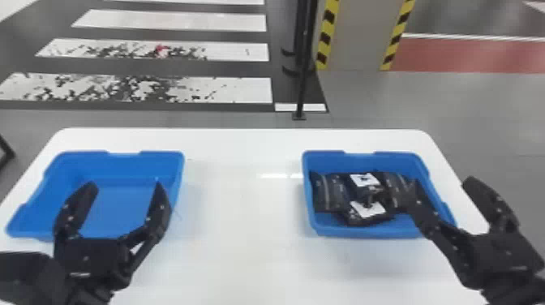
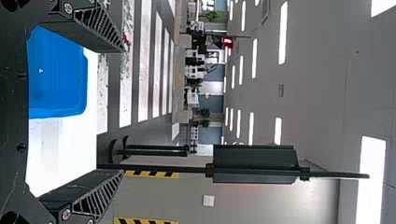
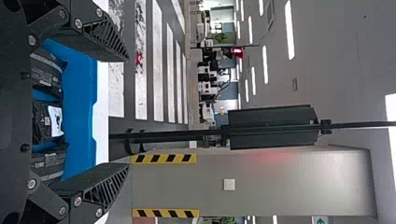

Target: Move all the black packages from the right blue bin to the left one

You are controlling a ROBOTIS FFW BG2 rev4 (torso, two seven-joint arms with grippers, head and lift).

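Several black packages (image 1: 331, 194) lie close together in the right blue bin (image 1: 389, 161), below and to the left of your right gripper (image 1: 441, 182). You have this gripper wide and without load, probably so that its fingers can go around one package. Your left gripper (image 1: 125, 186) is also wide, nothing between its fingers; the left blue bin (image 1: 129, 165) is below it, so it seems placed for the delivery side.

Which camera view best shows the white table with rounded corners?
The head view: the table shows its far edge, far corners and broad middle. The left wrist view gives part of it; the right wrist view, a strip past the right blue bin.
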